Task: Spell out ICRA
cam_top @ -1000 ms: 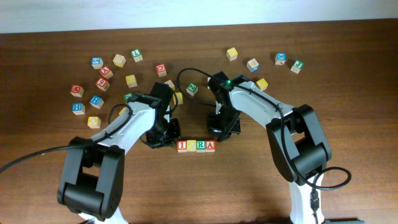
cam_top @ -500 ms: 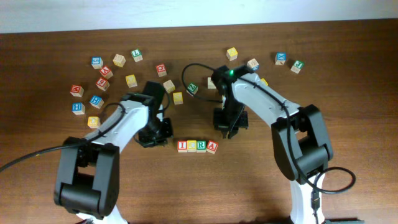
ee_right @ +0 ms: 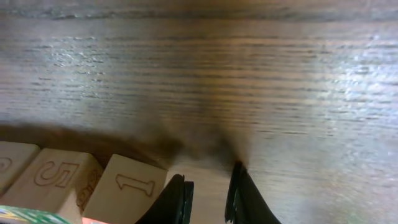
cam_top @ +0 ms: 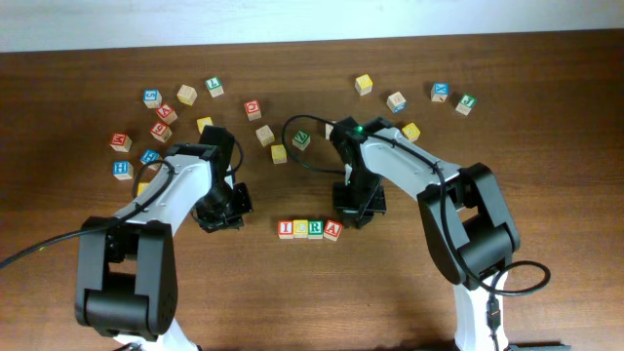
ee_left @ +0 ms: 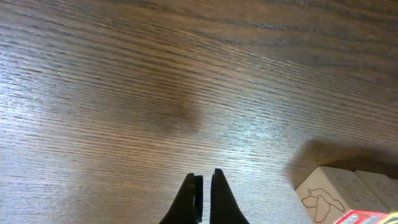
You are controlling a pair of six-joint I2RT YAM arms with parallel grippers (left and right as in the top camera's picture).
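Four wooden cubes stand side by side in a row at the table's middle front: red I (cam_top: pixel 285 229), yellow C (cam_top: pixel 300 229), green R (cam_top: pixel 315 229), red A (cam_top: pixel 331 230). My left gripper (cam_top: pixel 222 210) hovers left of the row, shut and empty; in the left wrist view its fingertips (ee_left: pixel 202 196) are over bare wood, and the I cube's side with a bird drawing (ee_left: pixel 333 196) sits at the lower right. My right gripper (cam_top: pixel 359 205) is just right of and behind the A cube. Its jaws (ee_right: pixel 208 196) stand slightly open around nothing, beside the A cube's side marked 1 (ee_right: pixel 127 193).
Loose letter cubes lie scattered at the back left (cam_top: pixel 161 127), behind the row (cam_top: pixel 278 153) and at the back right (cam_top: pixel 439 93). A black cable (cam_top: pixel 292 122) loops over the table behind the right arm.
My left gripper has slid left, away from the row's I end. My right gripper has drawn back from the A cube and its jaws have parted a little. The A cube has turned a little askew.
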